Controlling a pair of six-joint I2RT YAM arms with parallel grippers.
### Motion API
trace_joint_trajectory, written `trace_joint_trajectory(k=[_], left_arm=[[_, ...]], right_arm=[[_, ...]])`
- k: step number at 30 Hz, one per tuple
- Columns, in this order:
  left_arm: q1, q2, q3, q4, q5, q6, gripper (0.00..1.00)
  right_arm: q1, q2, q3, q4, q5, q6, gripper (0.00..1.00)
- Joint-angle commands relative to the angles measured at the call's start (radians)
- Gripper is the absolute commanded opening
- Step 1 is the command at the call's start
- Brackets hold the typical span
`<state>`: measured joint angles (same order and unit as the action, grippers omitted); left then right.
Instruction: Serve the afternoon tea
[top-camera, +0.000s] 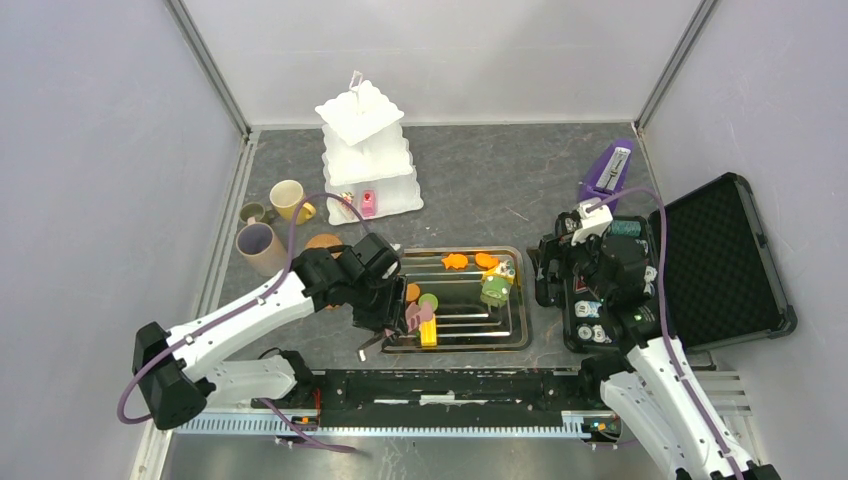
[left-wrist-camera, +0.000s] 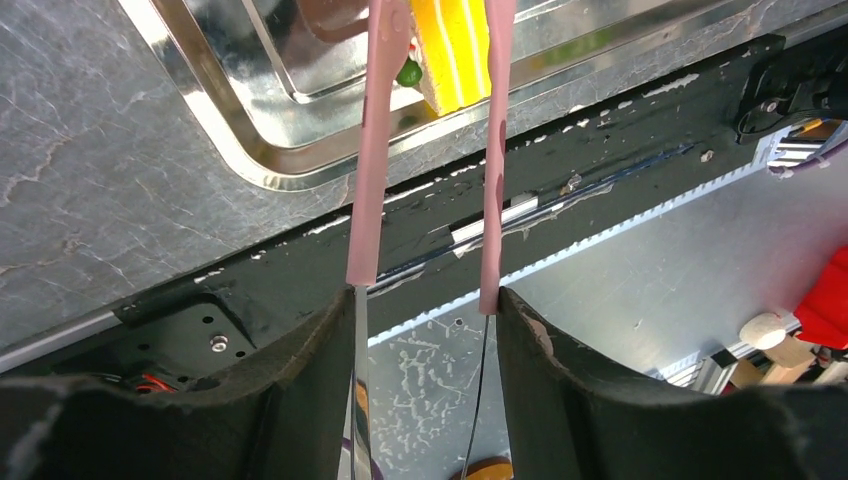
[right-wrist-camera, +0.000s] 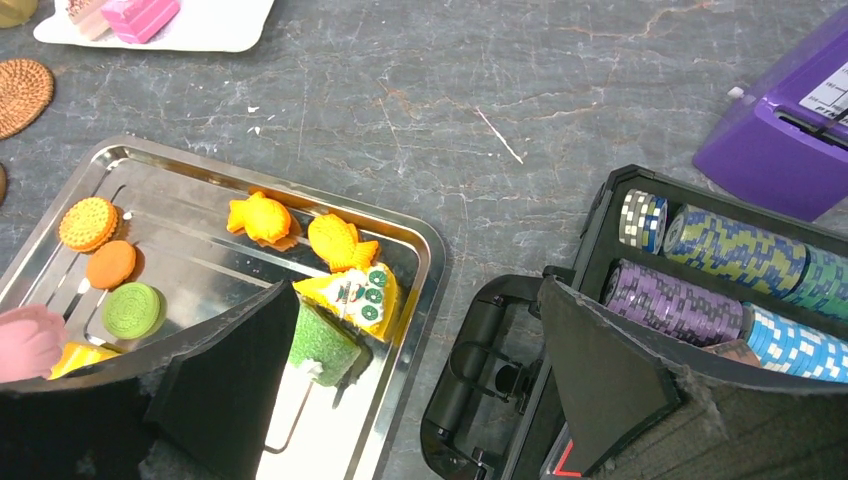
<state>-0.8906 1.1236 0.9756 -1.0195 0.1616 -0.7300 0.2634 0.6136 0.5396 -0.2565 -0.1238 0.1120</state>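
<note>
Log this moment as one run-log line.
left end effector: shut on pink tongs, tips either side of yellow cake in tray | right end effector: open, empty, near chip case | stand: pink cake on bottom tier

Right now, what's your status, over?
Left gripper shut on pink tongs, tips flanking yellow cake in tray. Right gripper open near chip case. No obstruction seen.

The left arm (top-camera: 250, 310) stretches forward and inward across the table, the left gripper (left-wrist-camera: 425, 310) clamped on a pair of pink-tipped tongs (left-wrist-camera: 372, 150). The right arm (top-camera: 660, 370) stands bent on its own side, the right gripper (right-wrist-camera: 418, 300) angled downward, jaws spread wide, holding nothing.
</note>
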Motion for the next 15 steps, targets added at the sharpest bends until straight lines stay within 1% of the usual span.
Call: trace_joint_trajectory(k=[1,10,15], left_arm=[[-0.011,0.014,-0.015,0.053,0.028,-0.068,0.57],[-0.017,0.072,0.021,0.032,-0.035,-0.039,0.58],[-0.049,0.114,0.055,0.014,-0.075,-0.043,0.58]], right_arm=[[-0.004,-0.024,-0.007,0.017,-0.007,0.013,0.98],[-0.004,-0.021,-0.012,0.025,-0.005,0.009,0.98],[-0.004,-0.021,-0.018,0.026,-0.005,0.004,0.98]])
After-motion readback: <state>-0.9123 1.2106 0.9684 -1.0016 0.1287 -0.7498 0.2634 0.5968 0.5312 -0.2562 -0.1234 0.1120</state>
